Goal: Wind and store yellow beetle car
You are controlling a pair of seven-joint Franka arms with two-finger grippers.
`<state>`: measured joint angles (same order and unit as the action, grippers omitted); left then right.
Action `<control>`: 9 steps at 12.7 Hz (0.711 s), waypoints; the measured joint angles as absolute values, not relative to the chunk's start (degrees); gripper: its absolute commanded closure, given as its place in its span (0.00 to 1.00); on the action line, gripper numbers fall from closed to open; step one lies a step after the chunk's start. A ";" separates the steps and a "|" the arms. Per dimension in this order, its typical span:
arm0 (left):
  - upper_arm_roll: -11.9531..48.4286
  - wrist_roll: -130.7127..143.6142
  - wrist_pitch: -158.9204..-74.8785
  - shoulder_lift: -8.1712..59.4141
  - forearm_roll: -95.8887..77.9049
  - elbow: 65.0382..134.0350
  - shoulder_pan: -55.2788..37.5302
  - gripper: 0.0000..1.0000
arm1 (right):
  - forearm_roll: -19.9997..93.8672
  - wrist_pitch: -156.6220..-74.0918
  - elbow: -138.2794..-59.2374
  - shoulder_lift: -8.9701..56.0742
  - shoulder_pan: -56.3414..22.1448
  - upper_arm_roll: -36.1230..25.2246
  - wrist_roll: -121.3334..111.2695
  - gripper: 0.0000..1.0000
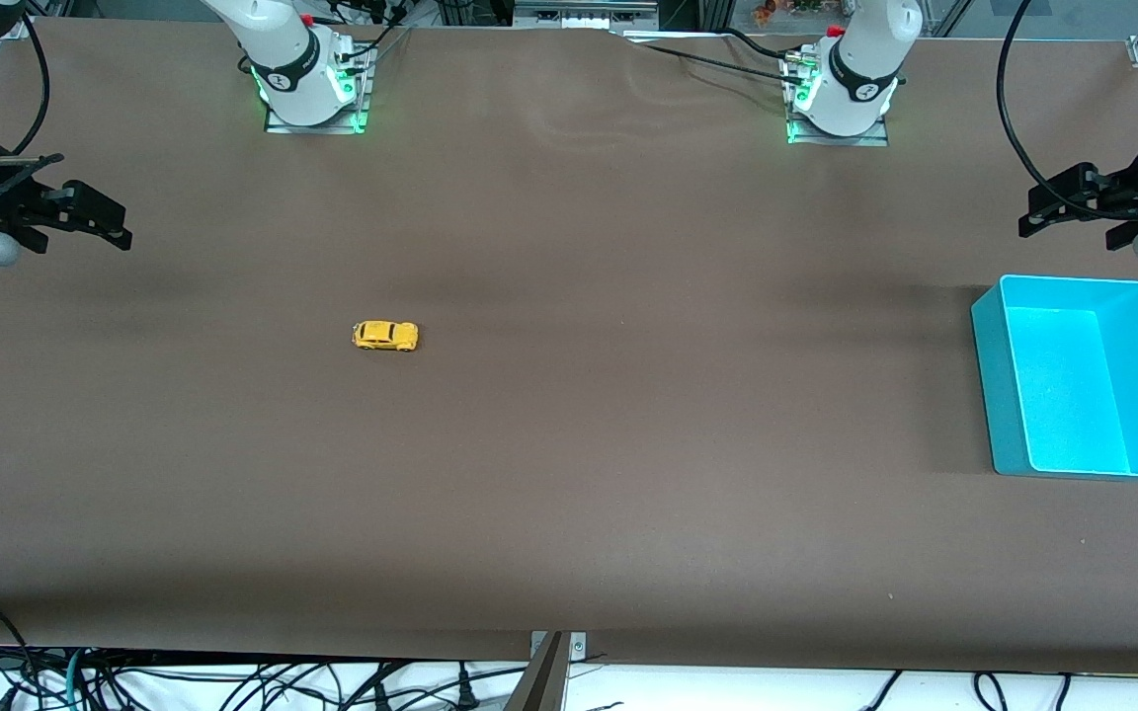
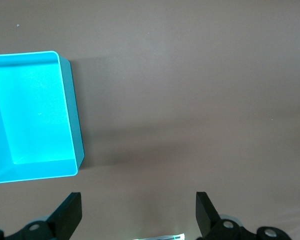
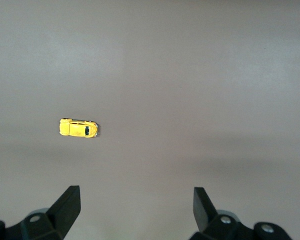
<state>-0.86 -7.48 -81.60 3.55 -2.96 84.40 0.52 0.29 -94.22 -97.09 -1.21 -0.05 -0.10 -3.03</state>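
Yellow and tiny, the hard little beetle toy car [image 1: 385, 336] sits left of the frame's middle, on the brown table [image 1: 569, 474]. We guess it is light and slippery; we pinch its sides. Right gripper [image 1: 85, 219] and left gripper [image 1: 1063, 202] wait spread wide, empty.

- A brown bench [image 1: 569, 474] fills almost the whole front view; its matte covering shows faint ripples near the edge where the arm bases stand.
- Soft dark shadow bands cross the bench surface.
- Loose black cables [image 1: 233, 686] lie tangled on a pale floor below the bench edge nearest the front camera.
- Metal frame pieces [image 1: 584, 12] and clutter show above the bench's top edge.
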 measured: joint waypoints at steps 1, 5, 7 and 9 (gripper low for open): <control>-0.86 -7.48 -81.60 3.55 -2.96 84.40 0.52 0.00 | 0.29 -94.22 -97.09 -1.07 -0.05 -0.10 -3.03 0.00; -0.86 -7.48 -81.60 3.55 -2.96 84.40 0.52 0.00 | 0.29 -94.21 -97.10 -0.39 -0.05 -0.08 -3.03 0.00; -0.86 -7.48 -81.60 3.55 -2.96 84.40 0.52 0.00 | 0.29 -94.21 -97.10 -0.17 -0.05 -0.06 -3.03 0.00; -0.86 -7.48 -81.60 3.55 -2.96 84.40 0.52 0.00 | 0.29 -94.20 -97.10 0.12 -0.05 -0.06 -3.04 0.00</control>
